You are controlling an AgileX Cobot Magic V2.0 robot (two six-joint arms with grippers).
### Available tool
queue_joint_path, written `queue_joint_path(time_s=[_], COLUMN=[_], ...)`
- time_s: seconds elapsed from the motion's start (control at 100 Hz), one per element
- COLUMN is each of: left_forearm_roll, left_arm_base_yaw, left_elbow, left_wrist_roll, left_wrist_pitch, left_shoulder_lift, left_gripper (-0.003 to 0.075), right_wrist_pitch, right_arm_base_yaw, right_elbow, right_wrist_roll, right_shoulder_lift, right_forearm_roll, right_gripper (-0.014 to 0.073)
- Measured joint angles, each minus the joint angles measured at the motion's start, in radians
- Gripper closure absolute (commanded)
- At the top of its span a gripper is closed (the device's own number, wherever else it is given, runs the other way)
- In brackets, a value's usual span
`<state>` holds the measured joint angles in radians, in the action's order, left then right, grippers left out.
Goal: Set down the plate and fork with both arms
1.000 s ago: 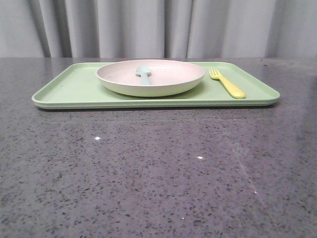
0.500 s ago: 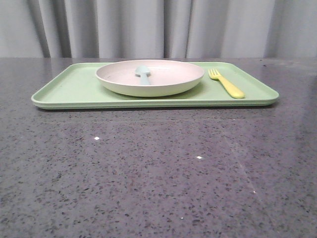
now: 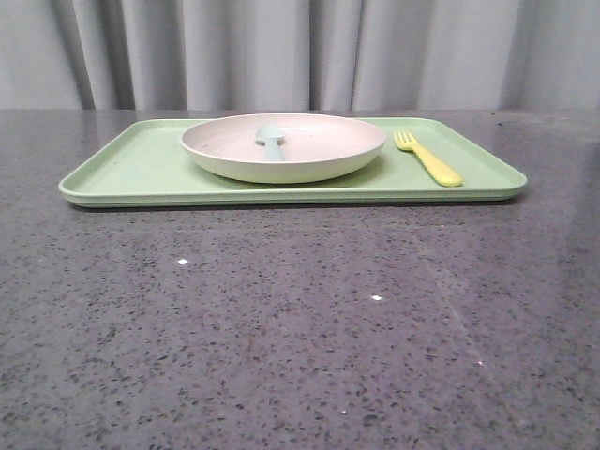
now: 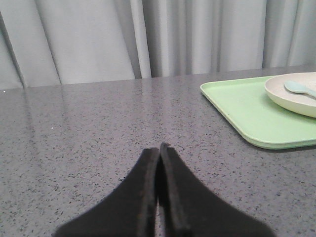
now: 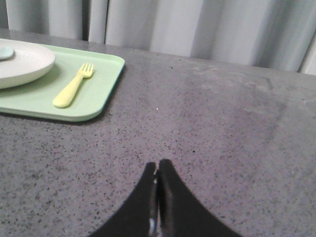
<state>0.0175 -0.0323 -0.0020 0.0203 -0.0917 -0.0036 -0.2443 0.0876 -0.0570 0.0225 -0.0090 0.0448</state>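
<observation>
Speckled grey counter [image 3: 281, 328] before pleated grey curtains [image 3: 281, 52]. On the green tray [image 3: 131, 169], plate [image 3: 319, 155] holds a blue spoon [image 3: 271, 141]; fork [image 3: 428, 158] lies just right. My left pincer [image 4: 159, 148] and right pincer [image 5: 157, 165] hang closed, empty, above bare counter.

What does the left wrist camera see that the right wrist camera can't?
Only the left wrist view shows the left tool, shut over bare table, and the pale blue spoon's full bowl. Only the right wrist view shows the right tool, also shut, and the yellow fork lying on the tray beside the plate. Both show the green tray, the cream-pink plate on it, the grey table and the curtain behind.
</observation>
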Motion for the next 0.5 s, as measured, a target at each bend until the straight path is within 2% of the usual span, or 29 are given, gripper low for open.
queue_joint_path(time_s=[0.24, 0.5], left_forearm_roll=[0.000, 0.000], left_arm_base_yaw=[0.000, 0.000], left_elbow=[0.000, 0.000], left_wrist_roll=[0.000, 0.000], left_wrist_pitch=[0.000, 0.000], left_shoulder_lift=[0.000, 0.000], left_gripper=[0.0741, 0.0741], right_wrist_pitch=[0.062, 0.117], right_arm_base_yaw=[0.000, 0.000], right_elbow=[0.078, 0.083], right_wrist_roll=[0.006, 0.007], right_shoulder_lift=[-0.002, -0.002], right_forearm_roll=[0.000, 0.000], right_gripper=[0.0712, 0.0712])
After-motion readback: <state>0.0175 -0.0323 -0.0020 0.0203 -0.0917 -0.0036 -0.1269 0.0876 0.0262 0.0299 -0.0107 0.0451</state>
